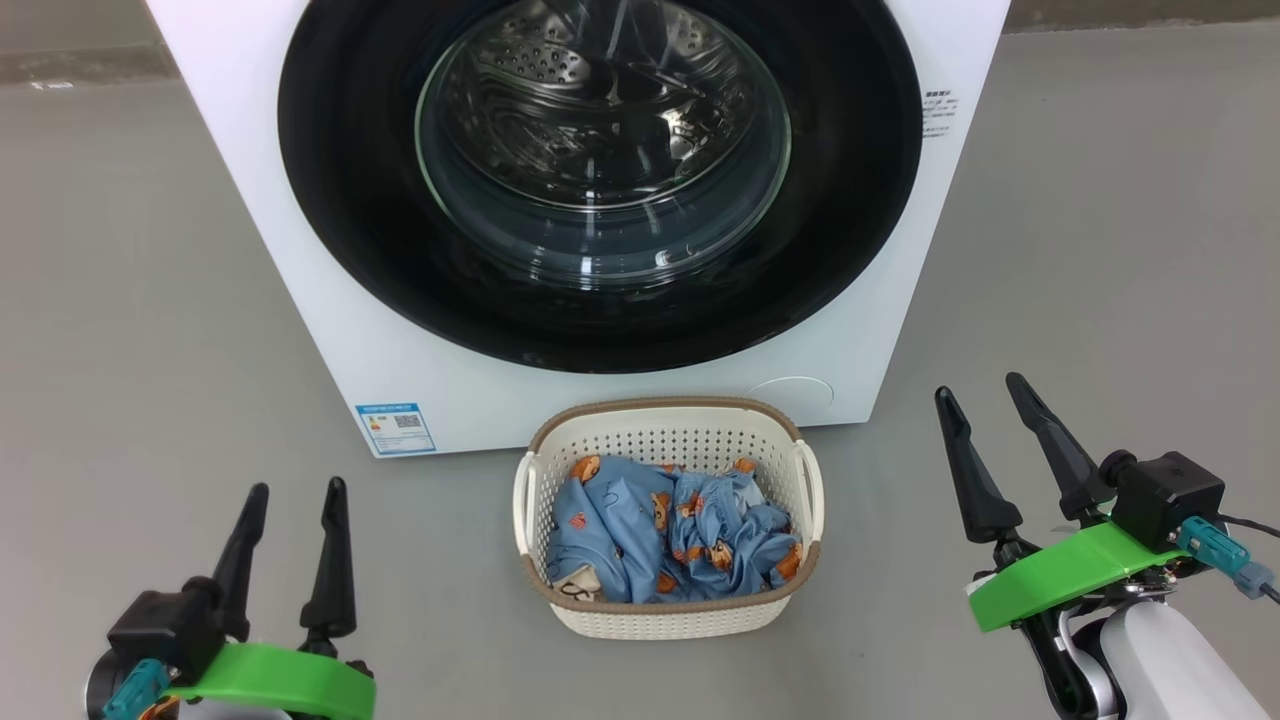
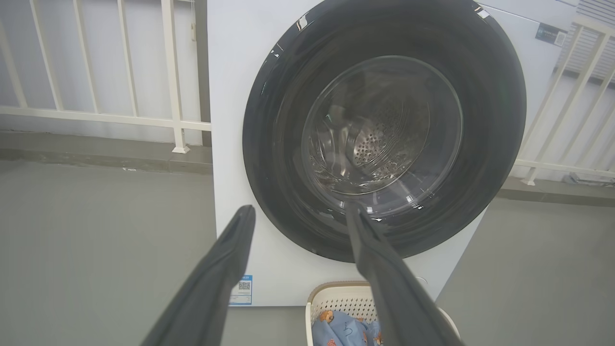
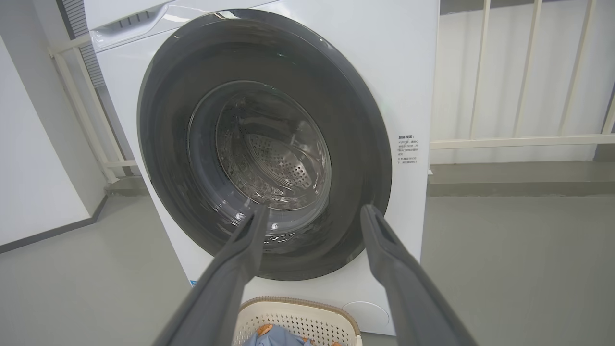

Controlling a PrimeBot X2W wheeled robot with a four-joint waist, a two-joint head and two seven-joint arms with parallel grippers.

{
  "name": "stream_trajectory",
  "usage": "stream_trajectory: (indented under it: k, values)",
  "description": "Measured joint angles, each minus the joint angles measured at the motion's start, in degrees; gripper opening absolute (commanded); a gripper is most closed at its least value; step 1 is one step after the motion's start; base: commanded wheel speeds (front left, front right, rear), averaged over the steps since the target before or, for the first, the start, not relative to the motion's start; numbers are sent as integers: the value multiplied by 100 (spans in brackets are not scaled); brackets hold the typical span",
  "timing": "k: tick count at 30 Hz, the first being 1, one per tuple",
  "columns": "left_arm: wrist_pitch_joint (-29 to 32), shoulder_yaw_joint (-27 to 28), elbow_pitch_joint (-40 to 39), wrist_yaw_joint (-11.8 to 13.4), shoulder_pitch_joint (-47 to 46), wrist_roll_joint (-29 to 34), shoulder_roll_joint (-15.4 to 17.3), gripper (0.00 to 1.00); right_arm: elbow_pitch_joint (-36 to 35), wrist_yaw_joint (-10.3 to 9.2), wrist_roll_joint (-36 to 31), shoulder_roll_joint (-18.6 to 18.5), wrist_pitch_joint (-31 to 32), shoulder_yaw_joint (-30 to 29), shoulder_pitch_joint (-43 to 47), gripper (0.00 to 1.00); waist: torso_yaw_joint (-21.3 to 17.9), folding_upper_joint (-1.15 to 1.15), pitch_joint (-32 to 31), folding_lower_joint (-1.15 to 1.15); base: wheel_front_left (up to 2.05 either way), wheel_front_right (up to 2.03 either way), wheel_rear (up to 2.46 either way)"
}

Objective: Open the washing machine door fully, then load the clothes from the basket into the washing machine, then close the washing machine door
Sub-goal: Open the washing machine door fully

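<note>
The white washing machine stands straight ahead, and its round black-rimmed door lies closed flat against the front, with the steel drum visible through the glass. On the floor in front of it sits the cream basket holding the blue bear-print clothes. My left gripper is open at the lower left, well clear of the basket. My right gripper is open at the lower right, also apart from it. Both wrist views face the door from a distance, with empty fingers.
Grey floor spreads out on both sides of the machine. A white railing runs behind it on the left and another railing on the right. A white wall stands beside the machine.
</note>
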Motion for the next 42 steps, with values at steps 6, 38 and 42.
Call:
stream_trajectory:
  k: [6,38,42]
  values:
    - [0,-34,19,1,0,0,10,100,8,0,0,0,0,22,0,100,10,0,-36,0,71,71,-142]
    - [0,-114,44,77,3,-60,11,100,65,0,8,-70,0,36,2,100,-7,0,-96,0,66,66,-133]
    - [0,-118,44,104,3,-62,23,100,65,0,8,-66,0,35,2,100,-5,0,-84,0,0,0,0]
